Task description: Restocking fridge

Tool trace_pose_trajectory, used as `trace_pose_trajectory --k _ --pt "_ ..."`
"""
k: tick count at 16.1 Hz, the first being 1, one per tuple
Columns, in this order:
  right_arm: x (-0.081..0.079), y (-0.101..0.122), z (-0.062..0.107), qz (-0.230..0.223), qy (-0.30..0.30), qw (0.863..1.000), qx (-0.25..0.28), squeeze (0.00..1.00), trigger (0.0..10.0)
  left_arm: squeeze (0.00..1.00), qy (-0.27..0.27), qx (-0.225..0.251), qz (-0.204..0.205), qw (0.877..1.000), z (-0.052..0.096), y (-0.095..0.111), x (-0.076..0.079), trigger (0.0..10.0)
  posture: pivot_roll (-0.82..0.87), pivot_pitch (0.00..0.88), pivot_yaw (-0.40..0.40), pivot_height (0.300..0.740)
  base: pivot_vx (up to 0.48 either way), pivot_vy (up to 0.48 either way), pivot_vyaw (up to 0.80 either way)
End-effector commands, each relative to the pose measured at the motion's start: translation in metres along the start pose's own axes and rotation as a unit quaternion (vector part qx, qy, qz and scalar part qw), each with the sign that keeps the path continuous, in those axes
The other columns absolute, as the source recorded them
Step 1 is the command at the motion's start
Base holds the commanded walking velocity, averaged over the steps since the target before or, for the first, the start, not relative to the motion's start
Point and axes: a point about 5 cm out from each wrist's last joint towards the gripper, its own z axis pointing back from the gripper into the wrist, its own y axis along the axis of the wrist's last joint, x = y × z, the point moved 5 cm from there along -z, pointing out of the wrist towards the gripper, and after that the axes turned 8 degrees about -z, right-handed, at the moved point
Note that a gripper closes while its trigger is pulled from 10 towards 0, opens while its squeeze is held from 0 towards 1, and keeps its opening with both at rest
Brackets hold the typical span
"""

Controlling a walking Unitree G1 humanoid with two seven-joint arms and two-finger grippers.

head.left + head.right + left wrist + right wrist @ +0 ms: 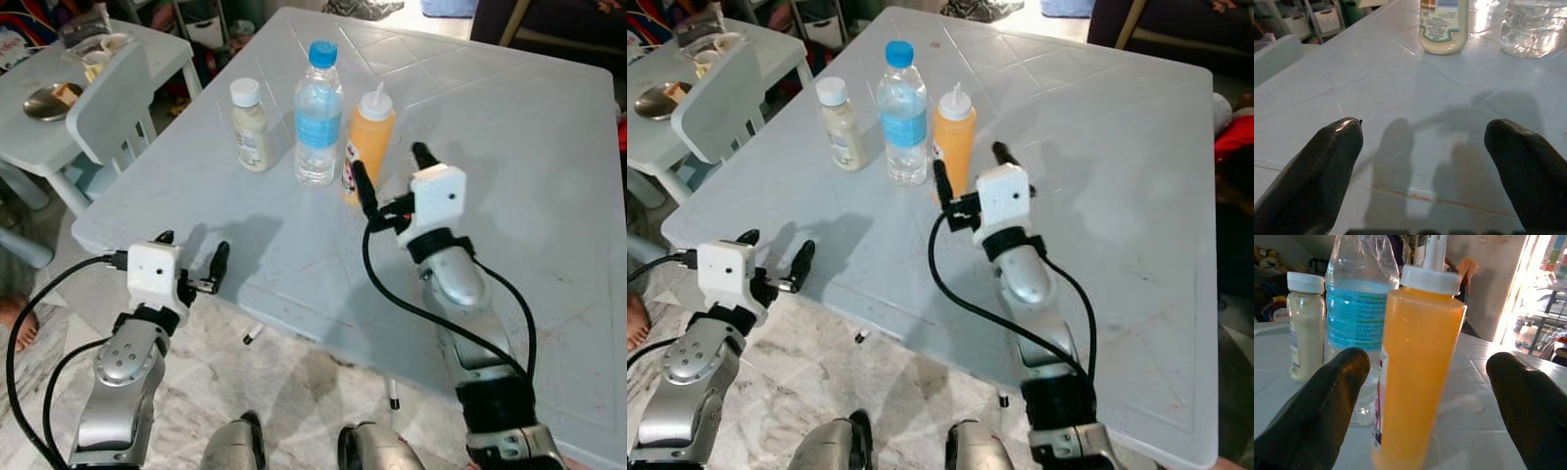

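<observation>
— Where is the right arm?

— It reaches forward over the white table (549,196), forearm low and slanting inward. The right gripper (392,168) has its fingers spread wide, one on each side of the orange squeeze bottle (368,137), near it but not touching.

— And the other bottles?

— The water bottle (317,113) with the blue cap stands just beside the orange one, on its left. The small cream bottle (250,125) with the white cap stands further left, a little apart. All three are upright.

— The left arm?

— Bent at the table's near edge, wrist level. The left gripper (194,253) is also wide open, holding nothing, pointing across the tabletop towards the cream bottle.

— Anything else around?

— A white chair (113,103) and a second table (39,127) stand at the left.
</observation>
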Motion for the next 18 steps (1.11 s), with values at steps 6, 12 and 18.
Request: trace_pose_trajectory --k 6,12,18 --pt "-0.005 0.011 -0.011 0.002 0.01 1.0 0.026 0.0 10.0 0.0 -0.004 -0.008 -0.002 1.0 0.005 -0.002 -0.001 10.0 -0.02 0.199 0.032 0.74 0.0 0.0 0.0" --pt "-0.002 0.02 -0.022 0.016 0.012 0.999 0.045 0.0 10.0 0.0 -0.011 -0.006 -0.005 1.0 0.003 0.0 0.002 10.0 -0.02 0.197 0.036 0.74 0.0 0.0 0.0" --pt "-0.005 0.022 -0.031 0.015 0.027 0.998 0.05 0.0 10.0 0.0 -0.016 -0.005 -0.006 1.0 0.001 0.001 0.005 10.0 -0.02 0.194 0.038 0.74 0.0 0.0 0.0"
